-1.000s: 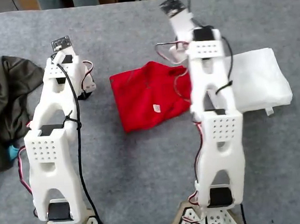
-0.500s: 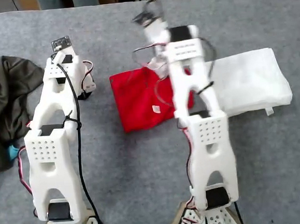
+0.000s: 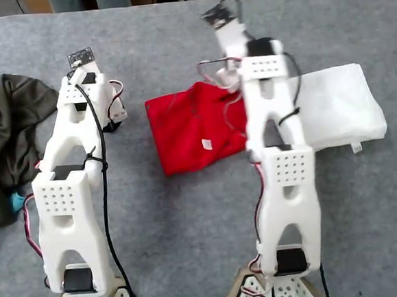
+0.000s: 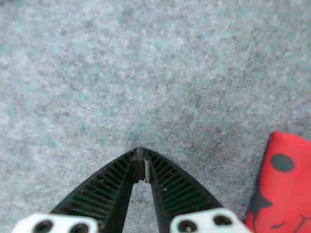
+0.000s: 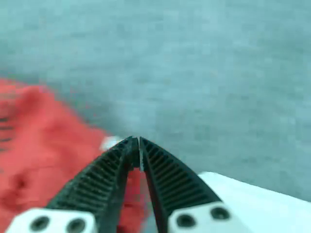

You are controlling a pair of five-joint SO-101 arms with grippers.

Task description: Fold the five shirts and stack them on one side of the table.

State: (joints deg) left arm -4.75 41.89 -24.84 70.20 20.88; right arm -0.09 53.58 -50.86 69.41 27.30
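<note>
**Both tools pinched shut over the grey surface**

The right tool (image 5: pixel 135 141) has its fingertips pressed together with nothing visible between them. It hangs where the red shirt (image 3: pixel 190 125) and the white shirt (image 3: pixel 336 107) lie side by side. The left tool (image 4: pixel 140 154) is likewise closed tip to tip, over bare surface (image 3: pixel 177 233) just beside the red shirt. The red shirt lies roughly folded mid-surface. The white shirt lies folded toward the right edge. A dark shirt (image 3: pixel 8 136) sits crumpled at the left edge.

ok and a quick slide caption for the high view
A red shirt mid-table, folded white shirt beside it, right arm over both, dark shirt crumpled beyond the left arm.
</note>
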